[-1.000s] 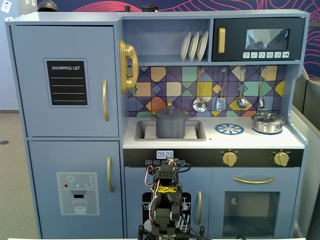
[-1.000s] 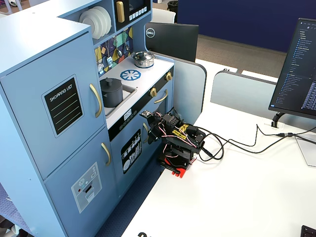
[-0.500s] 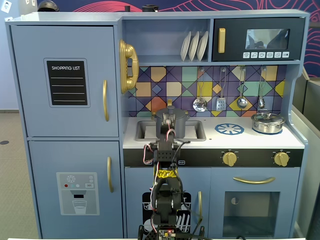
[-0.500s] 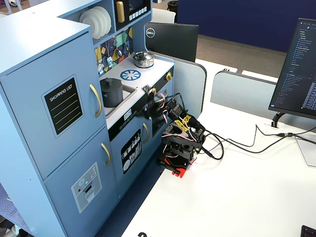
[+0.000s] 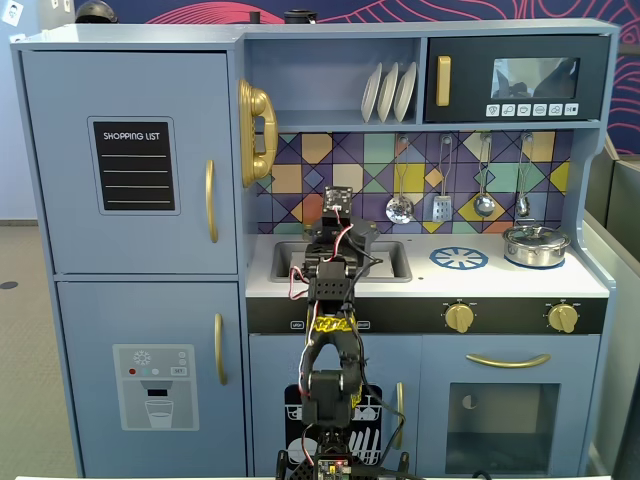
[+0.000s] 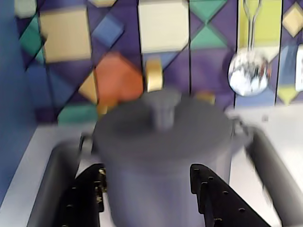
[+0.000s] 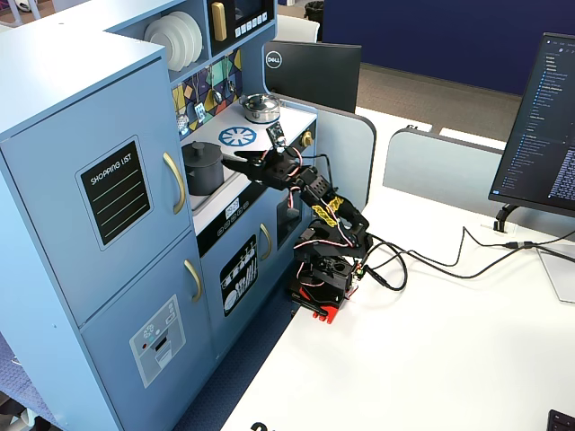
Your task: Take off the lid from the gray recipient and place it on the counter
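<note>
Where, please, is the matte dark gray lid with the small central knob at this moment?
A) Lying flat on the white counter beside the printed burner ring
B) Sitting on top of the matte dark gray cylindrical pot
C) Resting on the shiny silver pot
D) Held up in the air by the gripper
B: in the wrist view the matte dark gray lid sits on the matte dark gray cylindrical pot, with the open gripper fingers low on either side of the pot.

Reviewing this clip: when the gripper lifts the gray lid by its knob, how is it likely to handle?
The lid looks like a rigid matte disc, so probably stiff and not very slippery. Its knob is small, so the grip may be narrow and the lid could tilt. It rests on the gray pot; the open gripper straddles that.
</note>
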### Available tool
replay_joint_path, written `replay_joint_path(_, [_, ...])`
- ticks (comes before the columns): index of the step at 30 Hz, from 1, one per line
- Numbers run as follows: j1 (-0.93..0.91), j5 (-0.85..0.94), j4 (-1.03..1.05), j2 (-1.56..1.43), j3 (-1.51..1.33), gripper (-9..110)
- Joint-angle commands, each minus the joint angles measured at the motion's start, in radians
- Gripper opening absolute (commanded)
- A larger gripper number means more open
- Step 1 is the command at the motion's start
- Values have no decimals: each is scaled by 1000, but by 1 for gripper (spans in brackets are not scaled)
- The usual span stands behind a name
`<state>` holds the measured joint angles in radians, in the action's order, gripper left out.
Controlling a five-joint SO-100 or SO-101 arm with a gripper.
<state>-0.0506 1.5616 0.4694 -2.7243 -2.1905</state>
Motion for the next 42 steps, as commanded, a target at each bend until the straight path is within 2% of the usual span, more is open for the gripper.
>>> replay_joint_path(1, [-5,12,-124,74,67,15])
replay_joint_path(14, [9,43,-301,334,164,14])
replay_joint_path(42, [15,37,-422,626,321,10])
